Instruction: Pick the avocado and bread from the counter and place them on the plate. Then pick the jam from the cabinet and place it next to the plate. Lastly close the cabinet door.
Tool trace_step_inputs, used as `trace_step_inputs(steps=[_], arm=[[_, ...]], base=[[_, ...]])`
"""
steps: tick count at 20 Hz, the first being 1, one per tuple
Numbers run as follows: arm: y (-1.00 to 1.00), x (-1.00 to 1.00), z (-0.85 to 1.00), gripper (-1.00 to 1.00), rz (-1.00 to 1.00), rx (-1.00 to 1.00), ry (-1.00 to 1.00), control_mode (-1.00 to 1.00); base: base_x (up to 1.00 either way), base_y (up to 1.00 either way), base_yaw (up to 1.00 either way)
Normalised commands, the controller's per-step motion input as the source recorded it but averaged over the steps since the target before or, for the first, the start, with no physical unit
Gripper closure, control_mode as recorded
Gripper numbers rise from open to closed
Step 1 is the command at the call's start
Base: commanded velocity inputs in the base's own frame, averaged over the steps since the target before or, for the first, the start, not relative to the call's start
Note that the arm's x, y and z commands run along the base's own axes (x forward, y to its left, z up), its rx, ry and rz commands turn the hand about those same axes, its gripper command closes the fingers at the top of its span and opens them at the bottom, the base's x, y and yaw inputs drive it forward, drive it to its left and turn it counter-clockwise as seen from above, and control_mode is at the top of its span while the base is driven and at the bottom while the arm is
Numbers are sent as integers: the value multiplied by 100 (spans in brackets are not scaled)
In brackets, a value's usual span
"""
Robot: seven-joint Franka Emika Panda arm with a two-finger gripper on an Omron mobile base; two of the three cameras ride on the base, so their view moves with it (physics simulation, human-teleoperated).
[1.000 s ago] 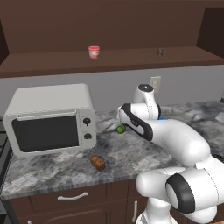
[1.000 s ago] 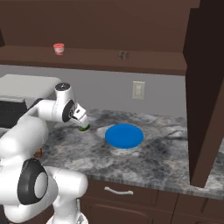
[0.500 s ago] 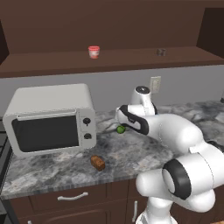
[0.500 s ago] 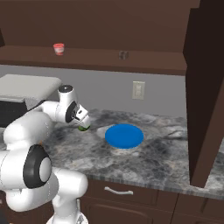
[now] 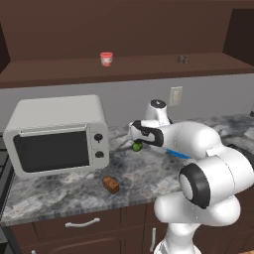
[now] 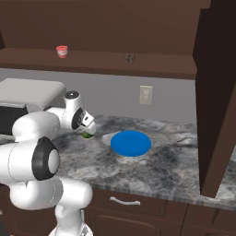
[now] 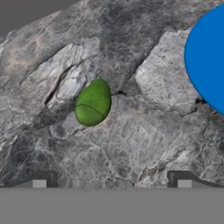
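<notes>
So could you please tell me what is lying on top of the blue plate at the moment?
Nothing on the part visible: the plate shows bare blue. The arm covers it in the left base view.

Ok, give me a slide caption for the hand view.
Open gripper hovering over the avocado on the counter, plate at the edge.

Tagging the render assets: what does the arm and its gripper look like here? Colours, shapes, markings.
The arm is made of glossy white, rounded, bulbous links with dark joint rings; round black-rimmed caps close the big joints, and a small dark disc with a white centre tops the wrist. The gripper is a white hand with a dark face and two small dark fingertips. A thin blue line runs beneath the forearm. No cables or lettering legible.
</notes>
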Motion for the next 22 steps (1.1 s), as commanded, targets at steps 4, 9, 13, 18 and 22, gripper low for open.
trace_step_inputs(steps=[4,9,13,18,22], arm=[[5,25,-19,-100,0,0,-1,-100],[4,24,-21,-100,0,0,-1,-100],[2,24,-21,-100,0,0,-2,-100],[3,25,-22,-100,0,0,-2,-100],[5,25,-21,-100,0,0,-2,-100]], base=[[0,0,0],[0,0,0],[0,0,0],[0,0,0],[0,0,0]])
